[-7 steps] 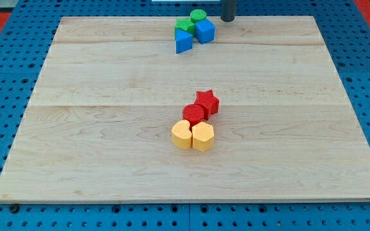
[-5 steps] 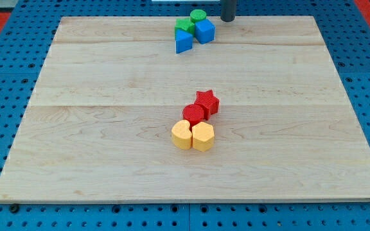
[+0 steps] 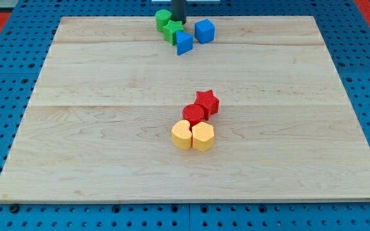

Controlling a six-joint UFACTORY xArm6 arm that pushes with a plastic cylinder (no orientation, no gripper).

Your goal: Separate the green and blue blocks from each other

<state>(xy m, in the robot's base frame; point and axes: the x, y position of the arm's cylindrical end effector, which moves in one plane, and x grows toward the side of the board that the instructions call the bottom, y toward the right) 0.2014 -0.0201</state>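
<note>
My tip is at the view's top edge of the wooden board, just right of the green cylinder and above the second green block, touching or nearly touching both. A blue block lies against the lower right of that green block. A blue cube stands apart to the right, with a gap between it and my tip.
A red star and a red cylinder sit in the board's middle, with two yellow blocks touching just below them. Blue pegboard surrounds the board.
My tip has moved left along the top edge. It pushed the green cylinder and the other green block to the left, away from the blue cube. The lower blue block shifted slightly.
</note>
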